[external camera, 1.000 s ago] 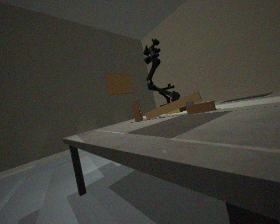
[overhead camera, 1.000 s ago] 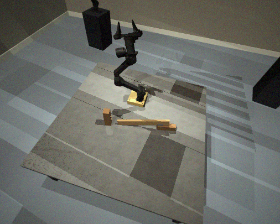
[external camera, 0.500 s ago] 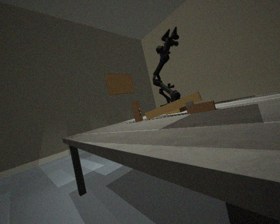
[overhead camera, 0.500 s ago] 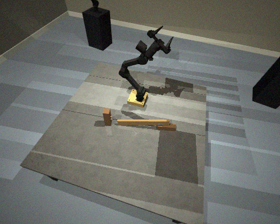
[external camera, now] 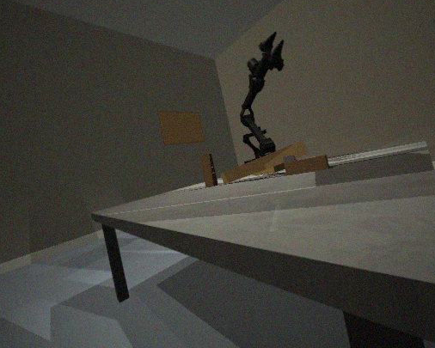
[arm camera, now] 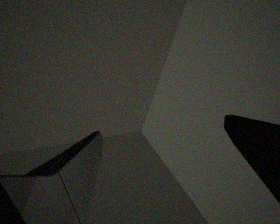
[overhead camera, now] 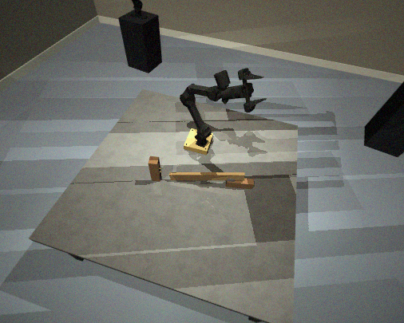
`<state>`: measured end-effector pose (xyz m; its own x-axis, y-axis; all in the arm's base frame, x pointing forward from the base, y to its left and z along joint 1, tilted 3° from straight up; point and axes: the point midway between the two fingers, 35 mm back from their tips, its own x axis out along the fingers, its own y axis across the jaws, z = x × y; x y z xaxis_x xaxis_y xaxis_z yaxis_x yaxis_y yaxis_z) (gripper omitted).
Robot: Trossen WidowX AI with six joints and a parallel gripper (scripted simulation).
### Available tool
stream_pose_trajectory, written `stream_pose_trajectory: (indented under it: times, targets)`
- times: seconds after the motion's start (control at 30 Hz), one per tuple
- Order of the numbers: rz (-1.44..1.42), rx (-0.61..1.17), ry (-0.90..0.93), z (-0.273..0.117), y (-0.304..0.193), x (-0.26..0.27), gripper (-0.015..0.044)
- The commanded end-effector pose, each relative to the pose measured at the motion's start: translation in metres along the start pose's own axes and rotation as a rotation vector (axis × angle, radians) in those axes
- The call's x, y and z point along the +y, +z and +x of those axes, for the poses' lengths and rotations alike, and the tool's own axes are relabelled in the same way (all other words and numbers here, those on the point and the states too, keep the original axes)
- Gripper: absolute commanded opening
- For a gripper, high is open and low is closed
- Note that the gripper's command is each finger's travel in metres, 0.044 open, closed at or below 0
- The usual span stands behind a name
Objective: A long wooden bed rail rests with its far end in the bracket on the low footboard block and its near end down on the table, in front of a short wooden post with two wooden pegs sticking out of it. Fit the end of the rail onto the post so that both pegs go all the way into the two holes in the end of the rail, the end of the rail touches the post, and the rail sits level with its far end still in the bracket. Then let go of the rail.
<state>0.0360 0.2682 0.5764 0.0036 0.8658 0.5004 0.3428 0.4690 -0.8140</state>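
The long wooden rail (overhead camera: 206,176) (external camera: 256,166) slopes, its near end low at the table in front of the post and its far end raised at the footboard block (overhead camera: 240,183) (external camera: 308,165). A small grey bracket (external camera: 289,159) shows by the block; how the rail sits in it is unclear. The short post (overhead camera: 154,170) (external camera: 206,170) stands upright, its pegs (overhead camera: 160,171) facing the rail across a gap. The holes are not visible. My gripper (overhead camera: 263,88) (external camera: 278,37) (arm camera: 162,129) is wide open and empty, high above the table and away from the rail.
The arm's yellow base plate (overhead camera: 192,141) is on the table (overhead camera: 166,218) (external camera: 243,217), behind the rail. A black pedestal (overhead camera: 140,42) with another arm stands beyond the table, and another pedestal (overhead camera: 394,122) stands at the right. An orange panel (external camera: 180,127) shows against the wall.
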Motion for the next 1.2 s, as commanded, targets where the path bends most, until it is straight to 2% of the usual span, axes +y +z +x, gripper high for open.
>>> stream_pose_trajectory:
  times: [0.0,0.27,0.53,0.87,1.17]
  targets:
    - [0.002,0.063,0.157,0.003,-0.02,0.049,0.044]
    - [0.041,0.233,0.489,-0.023,-0.076,0.146,0.044]
    - [0.091,0.411,0.823,-0.081,-0.129,0.233,0.044]
    - [0.247,0.657,1.32,-0.211,-0.176,0.327,0.044]
    - [0.521,0.854,1.747,-0.351,-0.173,0.362,0.044]
